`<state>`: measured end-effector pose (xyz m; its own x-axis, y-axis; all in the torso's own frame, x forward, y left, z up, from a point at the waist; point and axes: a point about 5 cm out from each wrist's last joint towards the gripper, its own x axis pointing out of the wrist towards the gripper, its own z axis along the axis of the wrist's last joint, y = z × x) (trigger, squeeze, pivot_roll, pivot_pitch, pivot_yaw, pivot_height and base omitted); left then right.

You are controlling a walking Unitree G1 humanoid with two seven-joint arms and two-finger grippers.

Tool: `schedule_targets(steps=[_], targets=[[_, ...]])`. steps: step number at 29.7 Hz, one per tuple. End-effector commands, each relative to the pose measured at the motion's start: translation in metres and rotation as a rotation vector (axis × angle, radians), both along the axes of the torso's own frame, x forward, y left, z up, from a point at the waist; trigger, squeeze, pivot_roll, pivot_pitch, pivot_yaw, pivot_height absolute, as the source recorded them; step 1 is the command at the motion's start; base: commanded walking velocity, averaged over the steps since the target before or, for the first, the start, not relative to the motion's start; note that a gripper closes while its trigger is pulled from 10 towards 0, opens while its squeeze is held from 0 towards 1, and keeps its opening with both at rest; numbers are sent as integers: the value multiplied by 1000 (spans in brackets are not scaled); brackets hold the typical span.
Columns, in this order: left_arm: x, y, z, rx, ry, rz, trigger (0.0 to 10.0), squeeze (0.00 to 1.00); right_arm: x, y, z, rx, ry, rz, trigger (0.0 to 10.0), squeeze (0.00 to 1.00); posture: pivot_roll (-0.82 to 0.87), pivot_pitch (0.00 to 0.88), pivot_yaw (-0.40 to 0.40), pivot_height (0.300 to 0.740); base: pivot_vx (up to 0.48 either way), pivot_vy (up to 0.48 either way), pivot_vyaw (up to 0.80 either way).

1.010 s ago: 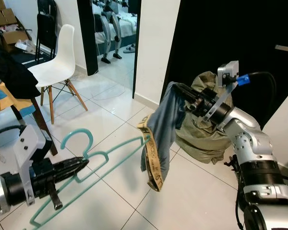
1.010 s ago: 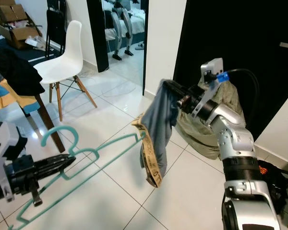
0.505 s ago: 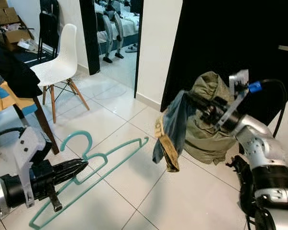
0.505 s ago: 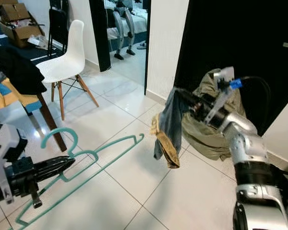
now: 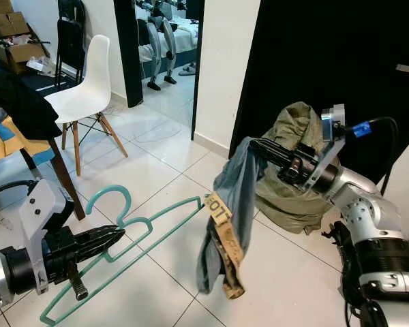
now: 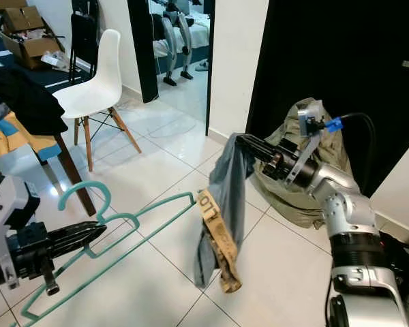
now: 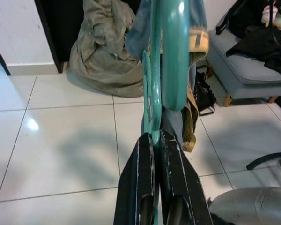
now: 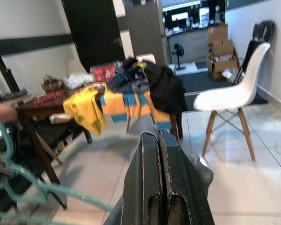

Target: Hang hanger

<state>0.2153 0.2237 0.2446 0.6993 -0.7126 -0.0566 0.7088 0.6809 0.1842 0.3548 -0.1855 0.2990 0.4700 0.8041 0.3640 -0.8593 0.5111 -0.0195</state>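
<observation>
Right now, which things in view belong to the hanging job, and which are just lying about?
In the job:
- teal hanger, clamped in the left gripper
- blue jeans, pinched in the right gripper

Lying about:
- white chair
- olive bag by the door
- clothes heaped on the table
- cardboard boxes

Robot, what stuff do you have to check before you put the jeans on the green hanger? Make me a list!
1. Left gripper holding the hanger tight: ok, fingers shut on it just below the hook.
2. Right gripper holding the jeans: ok, fingers shut on the cloth, jeans hanging free above the floor.
3. Hanger's end lined up with the jeans: cannot tell, its far tip is close to the jeans' belt, but whether they touch is unclear.
4. Jeans opened up for the hanger: not ok, they hang bunched and folded.
5. Room to move: ok, bare tiles below; the olive bag sits behind the right gripper, the white chair is far off.
</observation>
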Motion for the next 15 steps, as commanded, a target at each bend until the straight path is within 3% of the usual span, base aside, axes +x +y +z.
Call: schedule_targets(steps=[1,7,15], targets=[[-2,-6,-1,-5,10,-30,10000,0,-2,-4,17,42,-52,-24,10000,0,43,194,-60,740,0,0,0],[-2,-9,-1,-16,9,-36,10000,0,7,-5,21,8,-66,-132,10000,0,39,192,-69,740,0,0,0],[-4,-6,0,-13,7,-25,10000,0,6,-1,10,-7,-35,-110,10000,0,45,191,-72,740,0,0,0]])
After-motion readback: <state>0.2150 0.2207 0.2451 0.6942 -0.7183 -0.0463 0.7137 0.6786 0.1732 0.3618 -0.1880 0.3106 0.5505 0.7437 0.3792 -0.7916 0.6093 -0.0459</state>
